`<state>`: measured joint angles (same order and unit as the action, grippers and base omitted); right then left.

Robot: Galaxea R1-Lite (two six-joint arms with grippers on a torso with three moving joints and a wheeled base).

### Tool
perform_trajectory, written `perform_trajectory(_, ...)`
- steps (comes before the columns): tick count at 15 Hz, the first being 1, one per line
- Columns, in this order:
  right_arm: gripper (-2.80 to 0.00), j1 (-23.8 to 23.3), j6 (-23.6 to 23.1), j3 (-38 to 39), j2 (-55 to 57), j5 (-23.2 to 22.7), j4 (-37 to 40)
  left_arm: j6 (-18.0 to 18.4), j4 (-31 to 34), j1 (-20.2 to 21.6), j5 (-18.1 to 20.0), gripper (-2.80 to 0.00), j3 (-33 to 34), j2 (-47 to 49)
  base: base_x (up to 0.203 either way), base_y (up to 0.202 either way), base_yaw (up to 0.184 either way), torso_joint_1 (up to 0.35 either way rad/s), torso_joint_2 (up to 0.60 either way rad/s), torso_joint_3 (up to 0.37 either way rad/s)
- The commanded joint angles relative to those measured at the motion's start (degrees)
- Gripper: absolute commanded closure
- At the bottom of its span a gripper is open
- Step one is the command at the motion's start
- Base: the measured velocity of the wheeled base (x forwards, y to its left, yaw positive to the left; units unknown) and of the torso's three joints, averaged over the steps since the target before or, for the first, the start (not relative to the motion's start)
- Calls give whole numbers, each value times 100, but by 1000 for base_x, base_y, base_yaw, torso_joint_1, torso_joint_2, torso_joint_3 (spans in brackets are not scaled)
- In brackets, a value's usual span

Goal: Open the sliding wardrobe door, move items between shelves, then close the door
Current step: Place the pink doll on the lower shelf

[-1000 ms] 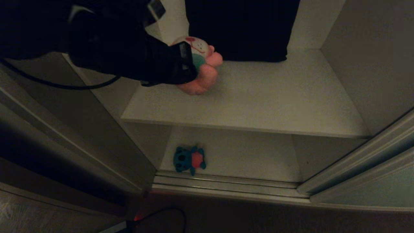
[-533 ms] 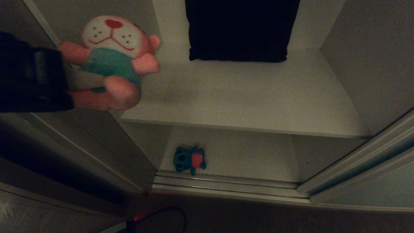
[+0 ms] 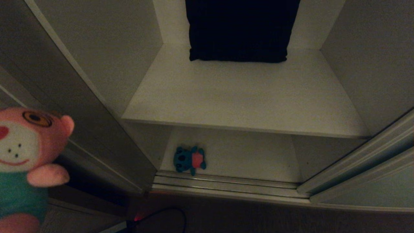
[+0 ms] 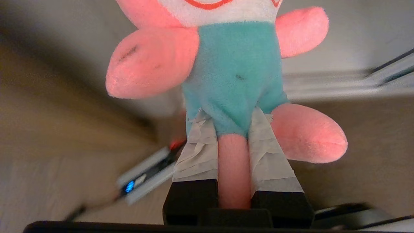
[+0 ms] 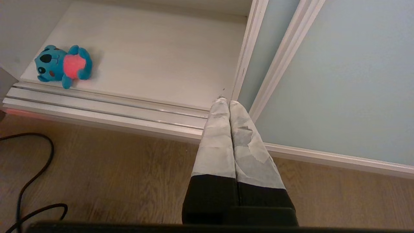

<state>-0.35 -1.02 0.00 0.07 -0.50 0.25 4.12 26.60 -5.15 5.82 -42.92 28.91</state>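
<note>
The pink plush toy (image 3: 26, 161) hangs at the head view's lower left, outside the wardrobe. My left gripper (image 4: 228, 112) is shut on one of its pink legs, with the teal-shirted body (image 4: 233, 71) above the taped fingers (image 4: 197, 152). The teal-blue toy (image 3: 189, 159) lies on the lower shelf (image 3: 252, 155) near its front left corner, as the right wrist view also shows (image 5: 63, 64). The upper shelf (image 3: 242, 97) holds no toy. The sliding wardrobe door (image 5: 339, 81) stands pushed to the right. My right gripper (image 5: 225, 101) is shut and empty, above the floor by the door's edge.
A dark folded cloth (image 3: 239, 29) lies at the back of the upper shelf. The ribbed metal floor track (image 3: 226, 184) runs along the wardrobe front. A black cable (image 5: 29, 181) loops over the wooden floor (image 5: 113, 168) at the left.
My left arm has carried the pink toy off the upper shelf, out of the wardrobe, leftward and down toward the camera. The arm itself has left the head view. The teal-blue toy has stayed put.
</note>
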Motion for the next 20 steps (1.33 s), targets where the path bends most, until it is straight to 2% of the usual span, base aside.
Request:
perform_trajectory(1, 0, 0, -3, 24, 4, -3, 1, 107, -209, 370, 20, 0, 1306, -1362, 0, 0, 0, 0, 0, 0)
perform_trajectory(4, 0, 0, -3, 26, 2, -3, 1, 182, -823, 504, -309, 0, 2487, -1976, 0, 0, 0, 0, 0, 0)
perform_trajectory(6, 0, 0, -3, 26, 2, -3, 1, 277, -1129, 516, -388, 0, 3288, -2561, 0, 0, 0, 0, 0, 0)
perform_trajectory(8, 0, 0, -3, 26, 2, -3, 1, 245, -1293, 518, -430, 0, 3752, -2872, 0, 0, 0, 0, 0, 0)
perform_trajectory(10, 0, 0, -3, 26, 10, -3, 1, 124, -1307, 515, -398, 0, 3773, -2882, 0, 0, 0, 0, 0, 0)
perform_trajectory(20, 0, 0, -3, 26, -7, -3, 1, 142, -1518, 515, -441, 0, 3834, -2882, 0, 0, 0, 0, 0, 0)
